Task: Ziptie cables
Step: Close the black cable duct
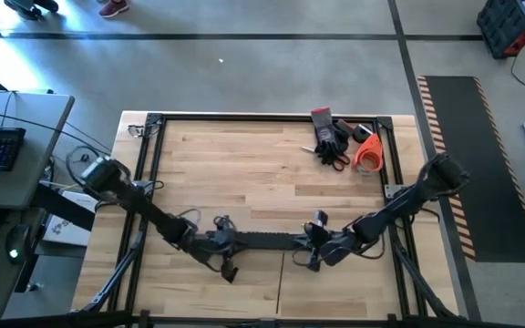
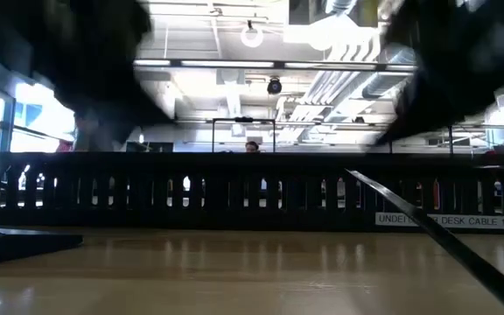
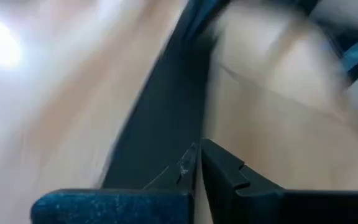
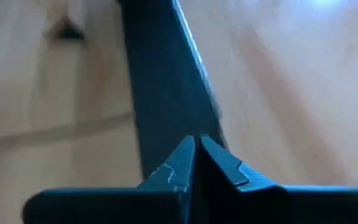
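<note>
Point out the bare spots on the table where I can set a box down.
Free: the wide middle of the table, between the left frame rail and the gloves, and the near left corner. Crowded: the far right corner, with gloves, scissors and orange tape roll, and the near strip, where both end effectors, left and right, meet the black rail.

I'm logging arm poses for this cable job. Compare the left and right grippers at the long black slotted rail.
The left gripper sits at the long black slotted rail's left end; the right gripper sits at its right end. The left arm reaches in from the table's left side, the right arm from its right. Both have their fingers shut, low over the wooden table.
</note>
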{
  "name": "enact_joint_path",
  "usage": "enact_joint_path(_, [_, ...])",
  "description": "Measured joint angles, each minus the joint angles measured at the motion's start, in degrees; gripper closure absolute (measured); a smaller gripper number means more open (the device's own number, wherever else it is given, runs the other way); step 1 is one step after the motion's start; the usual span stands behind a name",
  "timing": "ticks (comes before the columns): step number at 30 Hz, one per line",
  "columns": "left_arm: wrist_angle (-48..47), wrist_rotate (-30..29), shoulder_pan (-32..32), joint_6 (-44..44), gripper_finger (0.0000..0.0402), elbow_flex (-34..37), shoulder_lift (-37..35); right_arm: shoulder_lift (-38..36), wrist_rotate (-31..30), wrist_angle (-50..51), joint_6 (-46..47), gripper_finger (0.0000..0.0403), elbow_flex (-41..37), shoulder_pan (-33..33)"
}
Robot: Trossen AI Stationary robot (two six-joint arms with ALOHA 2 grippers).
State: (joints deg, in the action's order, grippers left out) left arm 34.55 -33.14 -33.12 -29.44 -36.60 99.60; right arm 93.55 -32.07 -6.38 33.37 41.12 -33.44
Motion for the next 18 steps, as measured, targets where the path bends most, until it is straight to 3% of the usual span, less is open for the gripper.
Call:
enact_joint_path(3, [-2.21, 0.89, 1.45, -10.18, 0.0401, 0.31, 5.20, 1.36, 3.39, -1.99, 8.25, 0.0389, -4.06, 0.89])
enact_joint_path(7, [1.15, 1.78, 1.72, -10.02, 0.0401, 0.49, 5.22, 0.01, 1.77, -2.09, 7.41, 0.0397, -5.09, 0.26])
enact_joint_path(12, [-3.72, 2.94, 1.60, -4.51, 0.0402, 0.17, -5.74, -5.62, -3.92, 2.25, -2.07, 0.0401, -1.08, -0.67])
enact_joint_path(18, [-18.80, -2.47, -1.01, -4.49, 0.0402, 0.33, -21.07, -9.39, -8.32, 3.88, -6.67, 0.0402, 1.29, -1.77])
